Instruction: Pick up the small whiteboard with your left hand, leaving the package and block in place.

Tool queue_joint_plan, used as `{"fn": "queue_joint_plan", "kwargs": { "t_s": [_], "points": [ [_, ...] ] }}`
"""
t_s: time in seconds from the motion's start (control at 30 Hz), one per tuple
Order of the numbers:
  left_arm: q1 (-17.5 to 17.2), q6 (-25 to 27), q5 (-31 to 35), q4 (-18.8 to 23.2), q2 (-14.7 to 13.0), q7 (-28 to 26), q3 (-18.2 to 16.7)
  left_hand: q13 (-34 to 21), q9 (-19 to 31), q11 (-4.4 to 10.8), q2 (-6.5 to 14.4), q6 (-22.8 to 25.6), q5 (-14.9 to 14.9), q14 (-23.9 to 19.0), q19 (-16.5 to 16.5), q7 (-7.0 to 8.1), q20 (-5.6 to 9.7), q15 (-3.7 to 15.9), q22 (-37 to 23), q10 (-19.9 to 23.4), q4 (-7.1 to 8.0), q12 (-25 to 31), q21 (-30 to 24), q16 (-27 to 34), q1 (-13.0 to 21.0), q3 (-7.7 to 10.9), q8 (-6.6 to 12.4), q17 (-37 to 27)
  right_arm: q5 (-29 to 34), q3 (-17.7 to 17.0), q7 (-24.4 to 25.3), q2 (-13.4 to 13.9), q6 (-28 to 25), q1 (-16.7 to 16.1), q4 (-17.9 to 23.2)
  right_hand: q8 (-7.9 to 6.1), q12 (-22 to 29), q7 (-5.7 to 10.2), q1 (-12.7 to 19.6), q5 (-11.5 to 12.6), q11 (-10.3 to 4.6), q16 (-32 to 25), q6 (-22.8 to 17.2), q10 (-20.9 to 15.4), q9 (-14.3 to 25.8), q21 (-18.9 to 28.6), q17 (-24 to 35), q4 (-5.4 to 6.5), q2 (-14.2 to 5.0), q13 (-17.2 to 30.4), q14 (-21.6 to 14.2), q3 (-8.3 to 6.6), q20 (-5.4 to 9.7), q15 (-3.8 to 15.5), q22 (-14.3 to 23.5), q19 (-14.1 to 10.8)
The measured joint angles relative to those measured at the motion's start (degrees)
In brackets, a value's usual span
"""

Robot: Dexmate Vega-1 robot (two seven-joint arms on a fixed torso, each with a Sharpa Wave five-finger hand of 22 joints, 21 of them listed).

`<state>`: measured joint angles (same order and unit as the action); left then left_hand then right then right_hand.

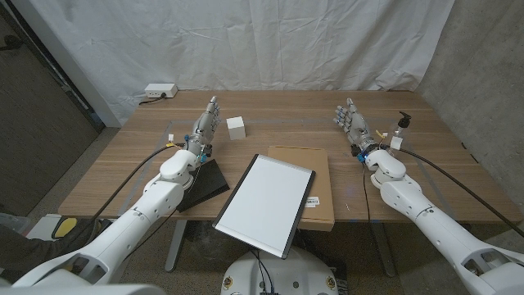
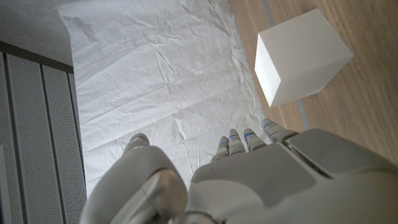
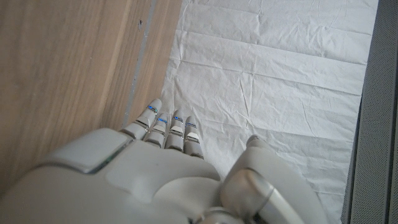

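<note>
1. Small whiteboard [image 1: 266,204] lying at the near middle of the wooden table [image 1: 426,139], tilted, its near corner past the table's front edge, its far right part overlapping the brown package [image 1: 309,182].
2. Package flat on the table, just right of and partly under the whiteboard, with a small label [image 1: 312,201] near its front.
3. White block [image 1: 236,127] standing further back, well apart from the whiteboard; large and close in the left wrist view [image 2: 300,56].
4. Left hand [image 1: 205,127] just left of the block, fingers straight and spread, gripping nothing (a black sheet [image 1: 205,182], possibly a folder, lies under its forearm).
5. Right hand [image 1: 352,123] at far right, fingers likewise apart, empty, beside a pump bottle [image 1: 399,131].
</note>
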<state>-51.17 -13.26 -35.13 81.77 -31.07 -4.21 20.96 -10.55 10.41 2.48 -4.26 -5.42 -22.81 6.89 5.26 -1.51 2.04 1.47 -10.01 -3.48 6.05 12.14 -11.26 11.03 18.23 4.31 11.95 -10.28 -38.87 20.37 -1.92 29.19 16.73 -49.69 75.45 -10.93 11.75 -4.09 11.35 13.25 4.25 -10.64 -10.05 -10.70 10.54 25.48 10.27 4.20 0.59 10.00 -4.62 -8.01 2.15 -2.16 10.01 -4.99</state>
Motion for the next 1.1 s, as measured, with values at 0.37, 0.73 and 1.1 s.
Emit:
{"fn": "queue_joint_plan", "kwargs": {
  "t_s": [0.37,0.73,1.1],
  "points": [
    [-1.4,0.5,0.2,2.5,-1.1,-0.9,-0.3,0.0,0.1,-0.73,1.3,2.6,0.0,-1.8,-0.9,-0.54,0.01,-0.45,0.0,2.1,-0.52,0.8,-0.4,0.2,1.3,0.52,0.79,0.0,-0.2,-0.4,0.5,0.1,0.1,-0.1,0.0,-0.16,0.0,0.00,0.2,0.0,-0.16,-0.2,0.0,-0.2,0.0,-0.1,0.0,-0.23,-0.23,0.3,-0.6,-0.23,-0.10,0.01,0.0,-0.1],
    [-4.1,-0.1,0.1,5.4,-2.7,-1.5,-1.6,-0.3,0.1,-0.72,1.9,3.4,0.0,-2.4,-1.4,-0.51,-0.08,-0.59,0.0,2.9,-0.77,0.8,-0.4,0.2,2.3,0.77,0.78,0.0,-0.2,-0.6,1.2,0.0,0.1,-0.1,0.6,-0.16,0.0,-0.04,0.5,0.3,-0.16,-0.2,0.0,-0.2,0.0,-0.3,0.0,-0.23,-0.48,0.3,-0.9,-0.23,-0.10,-0.31,0.0,-0.1],
    [-6.6,-1.0,-1.0,7.5,-4.6,-0.3,-3.1,-0.3,0.1,-0.73,2.3,4.8,0.0,-3.5,-2.1,-0.67,0.00,-0.66,0.0,4.2,-1.01,1.2,-0.4,0.4,3.1,1.00,0.98,0.0,-0.1,-0.7,1.6,0.0,0.3,-0.5,1.8,-0.16,0.0,-0.21,0.5,0.3,-0.15,-0.2,-0.2,-0.2,0.0,-0.5,0.0,-0.23,-0.53,0.3,-0.9,-0.23,-0.10,-0.30,0.0,-0.1]
  ]
}}
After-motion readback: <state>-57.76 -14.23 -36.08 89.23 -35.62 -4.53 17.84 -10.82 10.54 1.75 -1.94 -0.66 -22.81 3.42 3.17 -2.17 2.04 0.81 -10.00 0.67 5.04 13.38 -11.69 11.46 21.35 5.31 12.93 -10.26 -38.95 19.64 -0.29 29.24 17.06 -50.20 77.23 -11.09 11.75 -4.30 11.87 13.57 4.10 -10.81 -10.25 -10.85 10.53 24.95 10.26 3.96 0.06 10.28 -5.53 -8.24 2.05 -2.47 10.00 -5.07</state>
